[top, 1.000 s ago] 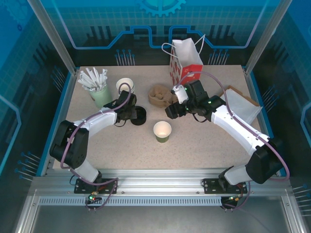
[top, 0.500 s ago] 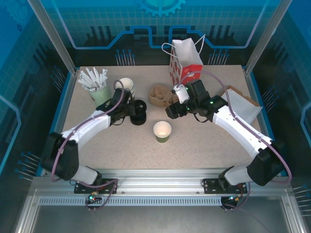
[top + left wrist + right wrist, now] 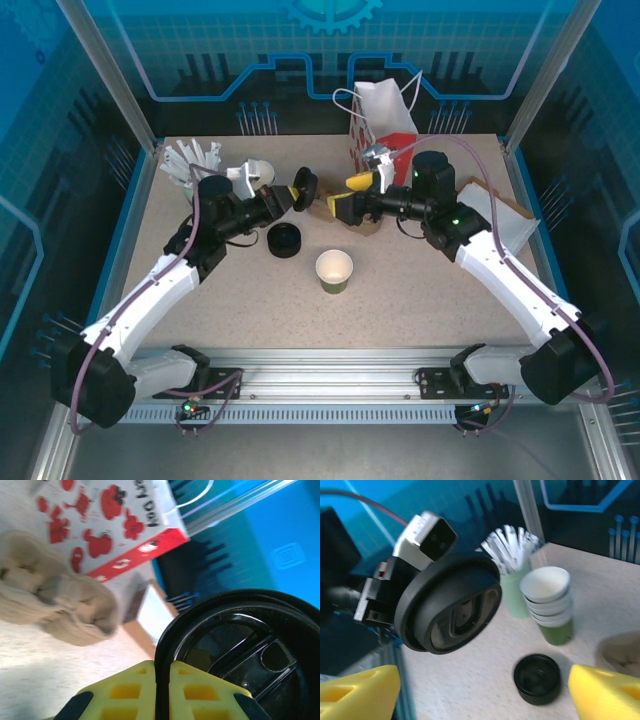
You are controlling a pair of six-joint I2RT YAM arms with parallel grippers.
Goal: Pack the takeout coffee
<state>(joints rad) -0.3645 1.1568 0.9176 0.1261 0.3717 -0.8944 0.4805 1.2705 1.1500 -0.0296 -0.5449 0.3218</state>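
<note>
A speckled beige table (image 3: 420, 300) sits inside blue panelled walls. The left claw (image 3: 297, 195) is clamped on the rim of a round black plastic lid (image 3: 306, 185), held on edge in the air, likely offered to the right claw (image 3: 347, 196), whose 2 fingers stand wide apart facing it. The small olive-green paper cup (image 3: 334, 270) stands lidless below both claws. Spare black lids (image 3: 284, 240) lie under the left claw, beside the path down.
</note>
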